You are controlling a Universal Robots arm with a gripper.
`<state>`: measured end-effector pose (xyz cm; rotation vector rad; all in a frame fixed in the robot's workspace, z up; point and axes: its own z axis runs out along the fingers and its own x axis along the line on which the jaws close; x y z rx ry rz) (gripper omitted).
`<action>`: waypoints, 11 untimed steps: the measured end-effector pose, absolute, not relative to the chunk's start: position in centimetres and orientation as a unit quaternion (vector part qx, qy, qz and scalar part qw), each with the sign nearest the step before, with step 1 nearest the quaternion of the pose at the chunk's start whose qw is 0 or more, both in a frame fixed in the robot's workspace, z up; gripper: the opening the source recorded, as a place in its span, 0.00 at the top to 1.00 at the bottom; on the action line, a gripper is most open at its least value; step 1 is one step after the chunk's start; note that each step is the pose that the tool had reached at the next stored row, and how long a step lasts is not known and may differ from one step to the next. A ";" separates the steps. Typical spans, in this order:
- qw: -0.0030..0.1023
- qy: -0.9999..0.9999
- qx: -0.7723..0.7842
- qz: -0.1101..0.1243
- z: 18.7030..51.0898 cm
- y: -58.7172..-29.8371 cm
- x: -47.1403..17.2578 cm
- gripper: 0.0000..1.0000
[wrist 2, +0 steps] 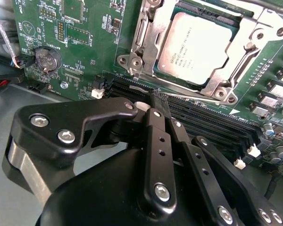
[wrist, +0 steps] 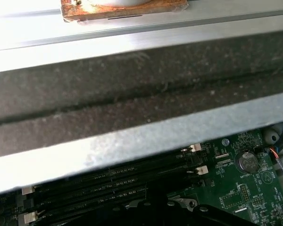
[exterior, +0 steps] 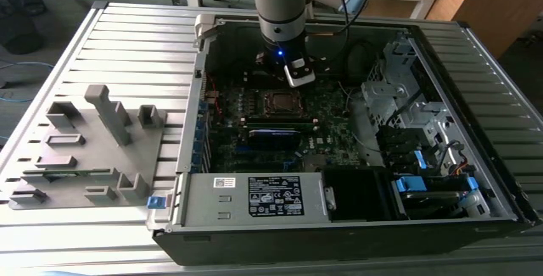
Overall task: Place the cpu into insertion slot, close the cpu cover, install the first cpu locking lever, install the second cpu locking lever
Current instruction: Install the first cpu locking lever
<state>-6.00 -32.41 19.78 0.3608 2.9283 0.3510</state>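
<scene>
Table: grey slatted metal surface (exterior: 127,41) in the exterior view; a grey fixture block (exterior: 85,149) lies toward the exterior view's left; an open computer case (exterior: 339,225) sits beside it, toward the exterior view's right
Arm: pale blue and grey arm (exterior: 280,9) reaches down into the case; its lower end hangs just above the board
Insertion slot: small dark square (exterior: 278,102) with a thin metal rim; just below the arm's lower end in the exterior view
Cpu: in the second wrist view, a flat square chip (wrist 2: 195,44); silver-grey top with fine print; seated flat in the slot
Cpu cover: thin silver frame plate (wrist 2: 150,33); lies down over the chip's edges; the chip shows through its square window
Gripper: black, linked, screw-studded (wrist 2: 161,101); its fingers (wrist 2: 156,141) are drawn together tip to tip, nothing seen between them; tips just beside the socket's edge, over the long black memory slots (wrist 2: 212,120)
Coin battery: round, silver (wrist 2: 46,59); well apart from the socket on the green board
Case wall: in the first wrist view, bright metal edges around a dark band (wrist: 132,94); memory slots and coin battery show beneath it
</scene>
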 end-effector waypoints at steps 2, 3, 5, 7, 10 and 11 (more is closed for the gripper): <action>0.085 0.982 0.121 0.118 19.8 -32.4 -6.0 0.89; 0.085 0.982 0.121 0.118 19.8 -32.5 -6.0 0.89; 0.085 0.982 0.121 0.118 19.8 -32.5 -6.0 0.89; 0.085 0.982 0.121 0.117 19.8 -32.5 -6.0 0.89; 0.085 0.982 0.121 0.117 19.8 -32.5 -6.0 0.89; 0.085 0.982 0.121 0.117 19.7 -32.5 -6.0 0.89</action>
